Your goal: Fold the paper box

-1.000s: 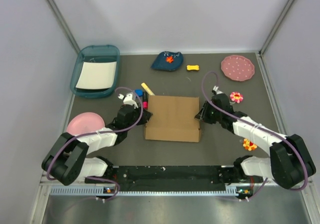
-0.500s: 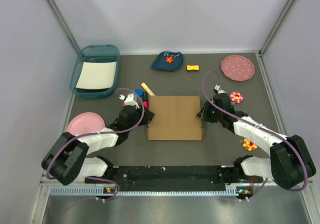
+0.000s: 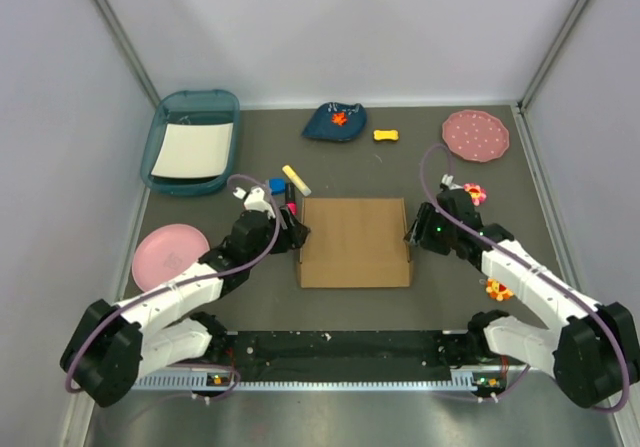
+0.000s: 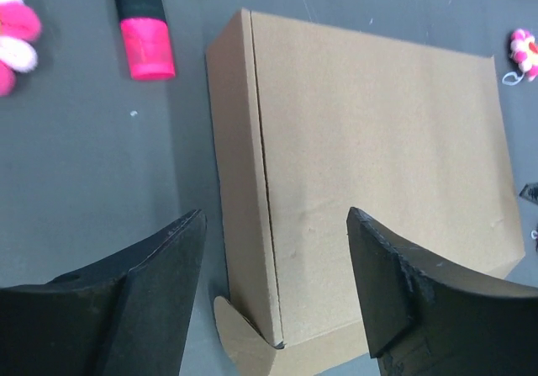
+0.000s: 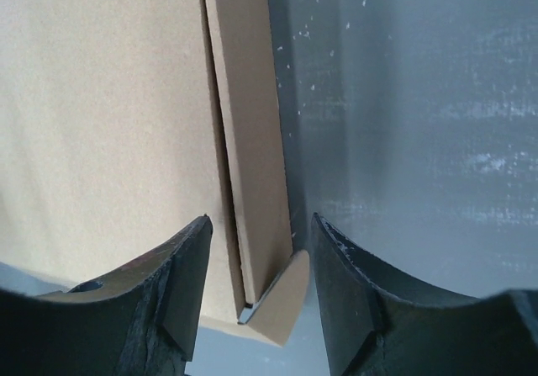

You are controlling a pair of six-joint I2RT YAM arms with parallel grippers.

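The paper box (image 3: 355, 242) lies flat, left gripper (image 4: 276, 218) spread wide over its left edge, right gripper (image 5: 261, 220) parted astride its right edge, bare table (image 3: 355, 312) along its near side.

The grey table (image 3: 450, 297) carries the cardboard box (image 3: 354, 242) between the left claw (image 3: 297, 234) and the right claw (image 3: 411, 235). Just beyond the left claw lie a marker (image 3: 290, 207) and a yellow block (image 3: 296, 179). A pink plate (image 3: 165, 250) lies to its left, and a flower toy (image 3: 473, 194) beyond the right claw.
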